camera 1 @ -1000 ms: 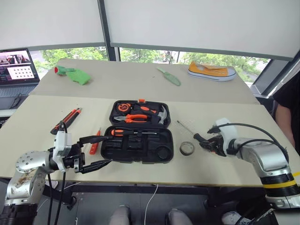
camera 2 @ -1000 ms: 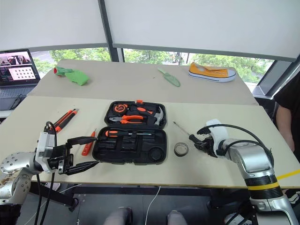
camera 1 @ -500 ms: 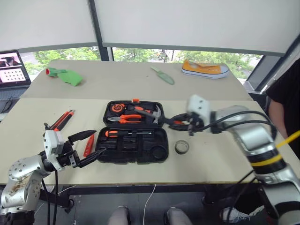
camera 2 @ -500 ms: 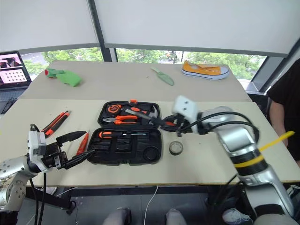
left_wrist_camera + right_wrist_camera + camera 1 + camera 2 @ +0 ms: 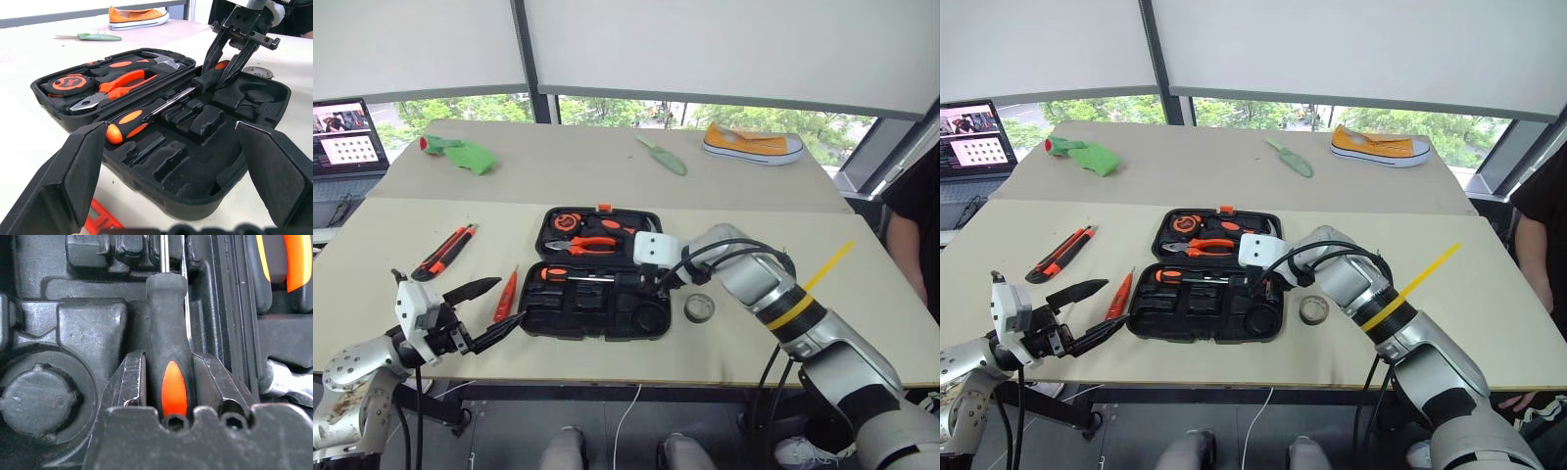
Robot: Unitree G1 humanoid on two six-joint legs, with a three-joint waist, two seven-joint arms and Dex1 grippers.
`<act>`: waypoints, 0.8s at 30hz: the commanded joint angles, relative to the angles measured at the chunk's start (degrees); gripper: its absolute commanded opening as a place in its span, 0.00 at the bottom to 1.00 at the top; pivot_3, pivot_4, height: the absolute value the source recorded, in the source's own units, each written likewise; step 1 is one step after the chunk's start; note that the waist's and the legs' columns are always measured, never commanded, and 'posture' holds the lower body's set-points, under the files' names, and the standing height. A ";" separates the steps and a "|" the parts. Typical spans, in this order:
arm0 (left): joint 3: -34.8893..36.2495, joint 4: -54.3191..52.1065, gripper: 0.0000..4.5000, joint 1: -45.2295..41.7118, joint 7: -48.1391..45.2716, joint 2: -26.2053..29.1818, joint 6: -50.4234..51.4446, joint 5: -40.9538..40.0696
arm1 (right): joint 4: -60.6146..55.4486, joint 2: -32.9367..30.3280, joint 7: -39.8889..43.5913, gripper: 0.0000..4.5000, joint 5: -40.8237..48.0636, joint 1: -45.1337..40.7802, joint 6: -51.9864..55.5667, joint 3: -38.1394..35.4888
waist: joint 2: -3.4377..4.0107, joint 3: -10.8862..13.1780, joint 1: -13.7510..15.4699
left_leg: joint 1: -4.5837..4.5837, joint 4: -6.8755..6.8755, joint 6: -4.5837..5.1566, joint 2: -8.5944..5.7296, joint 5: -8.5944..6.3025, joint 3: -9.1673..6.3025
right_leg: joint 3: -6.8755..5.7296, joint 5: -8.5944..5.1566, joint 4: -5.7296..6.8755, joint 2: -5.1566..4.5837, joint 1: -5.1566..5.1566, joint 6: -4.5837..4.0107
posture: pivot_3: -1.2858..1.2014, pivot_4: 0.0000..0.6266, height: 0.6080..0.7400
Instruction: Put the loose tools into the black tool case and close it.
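The black tool case (image 5: 592, 331) lies open at the table's middle, with pliers, a hammer and a tape measure in its lid. My right gripper (image 5: 653, 284) is over the case's front half, shut on the black-and-orange handle of a screwdriver (image 5: 168, 333) whose shaft runs along a second screwdriver (image 5: 124, 128) lying in its recess. My left gripper (image 5: 512, 300) hovers open left of the case, level and pointing at it. Beside it lies the slim orange tester pen (image 5: 509, 287). A utility knife (image 5: 447, 251) lies farther left, and the grey tape roll (image 5: 699, 307) right of the case.
On the far table are a green trowel (image 5: 664, 157), a yellow shoe (image 5: 752, 145) and a green cloth (image 5: 460, 155). A laptop (image 5: 347, 137) stands at the far left. A person stands at the right edge (image 5: 915, 215).
My right arm has swung left from beside the tape roll to over the case, carrying the screwdriver and rolling its wrist. The left gripper has turned a little toward the case.
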 commanded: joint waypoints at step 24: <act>0.85 -0.35 1.00 -0.62 0.60 0.72 -2.05 0.54 | -0.18 2.50 4.52 0.72 4.62 -0.82 -11.90 -11.58 | 0.00 0.00 -0.01 | 0.00 -0.03 -0.01 0.00 0.00 0.02 | 0.00 0.00 -0.01 0.01 -0.02 0.00 | 0.52 0.24 1.00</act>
